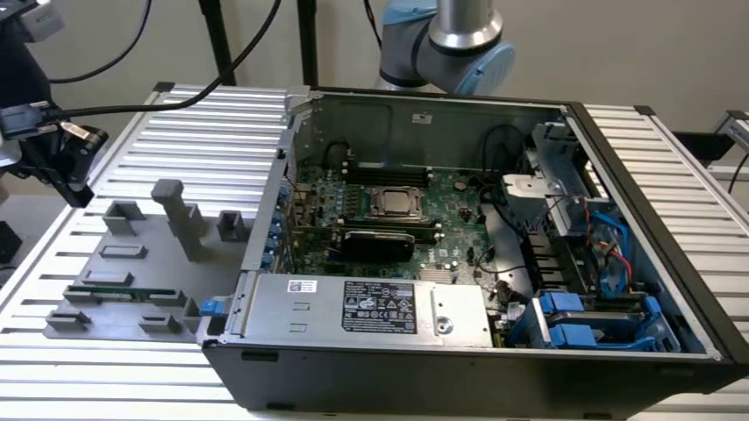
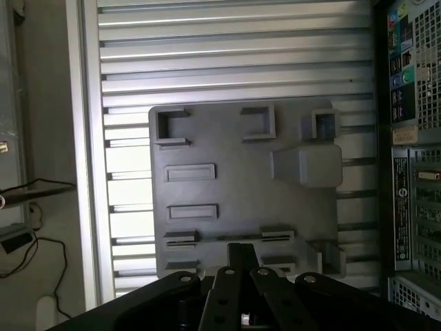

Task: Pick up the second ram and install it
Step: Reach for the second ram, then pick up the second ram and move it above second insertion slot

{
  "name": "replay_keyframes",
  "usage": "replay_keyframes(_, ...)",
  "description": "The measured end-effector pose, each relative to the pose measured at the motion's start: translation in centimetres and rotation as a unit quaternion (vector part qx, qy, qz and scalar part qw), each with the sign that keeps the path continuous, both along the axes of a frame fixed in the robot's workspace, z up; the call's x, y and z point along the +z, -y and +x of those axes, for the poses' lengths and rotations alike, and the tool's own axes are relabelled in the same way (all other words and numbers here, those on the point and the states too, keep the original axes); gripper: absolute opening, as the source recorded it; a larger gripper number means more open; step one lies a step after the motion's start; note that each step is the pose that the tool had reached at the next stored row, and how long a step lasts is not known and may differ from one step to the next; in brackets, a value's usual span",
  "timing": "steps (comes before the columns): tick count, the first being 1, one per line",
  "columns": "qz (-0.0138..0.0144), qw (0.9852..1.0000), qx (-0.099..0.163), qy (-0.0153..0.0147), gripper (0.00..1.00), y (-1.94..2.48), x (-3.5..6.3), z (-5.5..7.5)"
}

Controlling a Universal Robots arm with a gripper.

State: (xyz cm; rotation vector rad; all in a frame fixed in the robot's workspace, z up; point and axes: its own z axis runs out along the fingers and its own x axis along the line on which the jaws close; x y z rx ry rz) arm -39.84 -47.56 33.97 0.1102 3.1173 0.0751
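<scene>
The gripper hangs above the grey tray, near its edge.
The second ram lies untouched in the tray; the claw is shut on nothing.

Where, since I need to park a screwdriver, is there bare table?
Bare slats of the table lie on the camera's side of the tray and case, and beyond the tray toward the far edge. Another strip runs past the case at the exterior view's right. The tray's blocks and the case's inside are crowded.

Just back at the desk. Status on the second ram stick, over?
Gripper above the grey tray, apart from the stick. Ram stick upright in its tray holder, not installed. Nothing lying over it.
</scene>
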Motion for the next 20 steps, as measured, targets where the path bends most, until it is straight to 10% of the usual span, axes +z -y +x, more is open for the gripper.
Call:
replay_keyframes(13,-0.0001,1.0000,0.000,0.0009,0.11,0.01,0.00,-0.05)
replay_keyframes(20,0.0000,0.9983,0.058,0.0011,0.11,0.02,-0.25,-0.05)
